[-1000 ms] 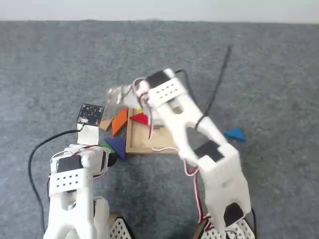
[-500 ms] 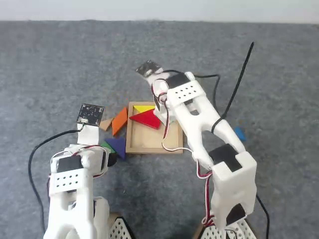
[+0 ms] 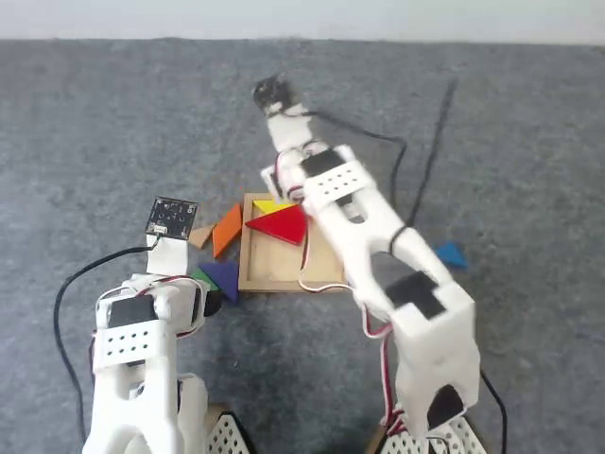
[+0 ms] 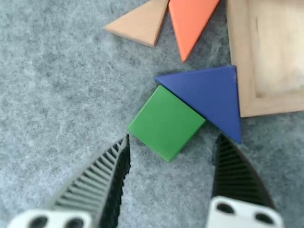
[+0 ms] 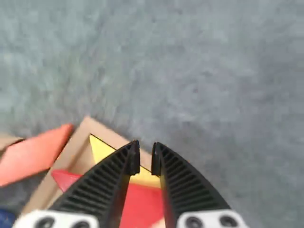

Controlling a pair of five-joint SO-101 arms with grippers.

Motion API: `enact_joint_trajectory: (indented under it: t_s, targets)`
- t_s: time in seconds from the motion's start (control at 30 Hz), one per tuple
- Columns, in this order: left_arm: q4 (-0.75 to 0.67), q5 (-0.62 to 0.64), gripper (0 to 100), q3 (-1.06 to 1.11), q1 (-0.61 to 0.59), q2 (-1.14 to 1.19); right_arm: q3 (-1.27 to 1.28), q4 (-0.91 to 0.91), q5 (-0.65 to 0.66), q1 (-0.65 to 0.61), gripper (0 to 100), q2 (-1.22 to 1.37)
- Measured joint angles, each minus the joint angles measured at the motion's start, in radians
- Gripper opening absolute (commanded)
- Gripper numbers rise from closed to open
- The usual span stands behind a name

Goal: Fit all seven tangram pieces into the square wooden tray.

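The square wooden tray point(image 3: 248, 274) holds a red triangle point(image 3: 281, 224) and a yellow piece point(image 3: 271, 205) at its far side. Left of the tray lie an orange piece point(image 3: 227, 230), a tan triangle point(image 3: 199, 236), a green square point(image 3: 202, 278) and a dark blue triangle point(image 3: 223, 276). A light blue triangle point(image 3: 450, 254) lies to the right. My left gripper point(image 4: 174, 138) is open, low over the green square point(image 4: 166, 122), which touches the dark blue triangle point(image 4: 209, 95). My right gripper point(image 5: 142, 147) is shut and empty above the yellow piece point(image 5: 102, 148) and the tray's far rim point(image 5: 76, 142).
The right arm point(image 3: 331, 180) stretches over the tray's right half, and its cable trails across the carpet behind. The left arm point(image 3: 142, 331) stands at the near left. Grey carpet covers the table all round, with open room at the back and far right.
The right arm has swung from the tray's left side toward its far edge, leaving the red triangle lying in the tray. The left arm has kept still.
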Motion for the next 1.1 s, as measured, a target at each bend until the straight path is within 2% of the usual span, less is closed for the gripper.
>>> enact_joint_trajectory:
  t_s: [0.5,0.77,0.93,1.1]
  targets:
    - [0.0,0.0,27,0.0,0.0,0.0,-0.003,0.181,0.39,-0.103,5.0,0.034]
    - [0.0,0.0,27,0.0,0.0,0.0,0.018,0.198,0.405,-0.107,5.0,-0.081]
    - [0.0,0.0,27,0.0,0.0,0.0,0.158,0.198,0.382,-0.068,5.0,-0.302]
    - [0.0,0.0,27,0.0,0.0,0.0,0.388,0.209,0.382,-0.008,5.0,-0.635]
